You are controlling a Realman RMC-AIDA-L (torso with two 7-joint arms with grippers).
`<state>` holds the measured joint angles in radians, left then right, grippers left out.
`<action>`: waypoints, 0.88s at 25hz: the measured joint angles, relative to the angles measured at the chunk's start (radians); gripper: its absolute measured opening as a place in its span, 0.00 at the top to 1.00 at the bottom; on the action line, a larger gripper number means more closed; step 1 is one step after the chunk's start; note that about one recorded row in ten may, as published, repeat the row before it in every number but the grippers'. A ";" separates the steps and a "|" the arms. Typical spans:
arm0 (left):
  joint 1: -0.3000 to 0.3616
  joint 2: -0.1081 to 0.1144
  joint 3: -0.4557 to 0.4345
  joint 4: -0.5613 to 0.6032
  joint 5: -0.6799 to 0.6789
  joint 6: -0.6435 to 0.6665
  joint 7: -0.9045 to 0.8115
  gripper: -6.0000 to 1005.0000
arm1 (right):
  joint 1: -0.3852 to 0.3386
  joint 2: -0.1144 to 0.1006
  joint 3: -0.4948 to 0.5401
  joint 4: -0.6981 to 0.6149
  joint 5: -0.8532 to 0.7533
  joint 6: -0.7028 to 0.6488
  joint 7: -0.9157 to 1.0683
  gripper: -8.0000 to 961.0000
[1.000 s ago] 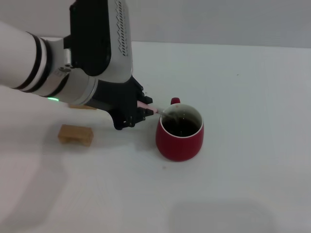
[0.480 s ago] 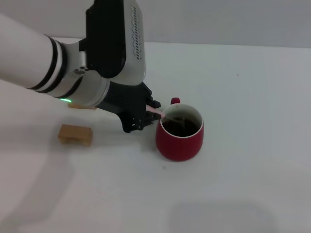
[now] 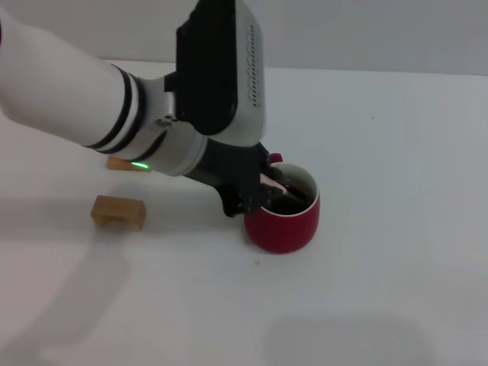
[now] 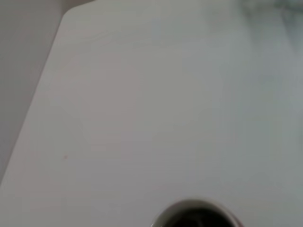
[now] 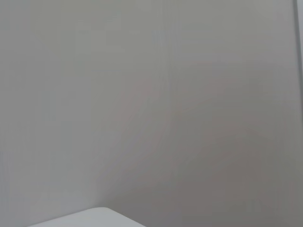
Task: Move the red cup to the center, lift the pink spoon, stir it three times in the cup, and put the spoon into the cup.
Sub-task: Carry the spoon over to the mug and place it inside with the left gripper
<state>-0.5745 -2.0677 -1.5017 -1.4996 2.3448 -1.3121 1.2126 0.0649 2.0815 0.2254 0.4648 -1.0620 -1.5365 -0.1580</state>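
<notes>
The left claw [image 3: 258, 192] is set at the left rim of the red cup [image 3: 283, 221], clamped on the pale handle of the pink spoon [image 3: 272, 184], which is slanted down so that its far end is sunk in the dark liquid; this hold seems suited to stirring or to letting the spoon rest inside. The cup is stood near the middle of the white bench [image 3: 396, 229], its small handle turned to the far side. Two tan wooden blocks [image 3: 118, 212] are left well apart on the left. The right claw is not seen.
</notes>
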 joint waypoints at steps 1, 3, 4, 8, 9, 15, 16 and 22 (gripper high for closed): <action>-0.001 0.000 0.005 0.001 -0.006 0.000 -0.001 0.83 | 0.000 0.000 0.000 0.000 0.000 0.000 0.000 0.99; 0.000 0.001 0.014 -0.001 -0.014 -0.003 -0.004 0.83 | -0.001 0.000 0.000 -0.001 0.000 0.000 0.000 0.99; 0.004 0.001 0.016 -0.005 -0.016 -0.005 -0.007 0.83 | -0.001 0.000 0.000 -0.001 0.000 0.000 0.000 0.99; 0.026 0.002 0.018 -0.035 -0.016 -0.022 -0.026 0.83 | -0.001 0.000 -0.002 -0.002 -0.001 0.001 0.000 0.99; 0.035 0.002 0.018 -0.045 -0.015 -0.026 -0.029 0.83 | -0.001 0.000 -0.004 -0.002 -0.001 0.001 0.000 0.99; 0.077 0.007 0.008 -0.091 0.000 -0.047 -0.035 0.83 | 0.002 0.001 -0.015 0.001 -0.002 0.001 0.000 0.99; 0.079 0.007 0.005 -0.094 0.010 -0.052 -0.041 0.83 | 0.003 0.002 -0.017 0.001 -0.002 0.001 0.000 0.99; 0.084 0.008 -0.007 -0.102 0.058 -0.067 -0.057 0.83 | 0.001 0.002 -0.028 0.005 -0.002 -0.005 0.000 0.99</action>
<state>-0.4904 -2.0599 -1.5087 -1.6018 2.4029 -1.3789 1.1554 0.0656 2.0832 0.1977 0.4701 -1.0636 -1.5414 -0.1580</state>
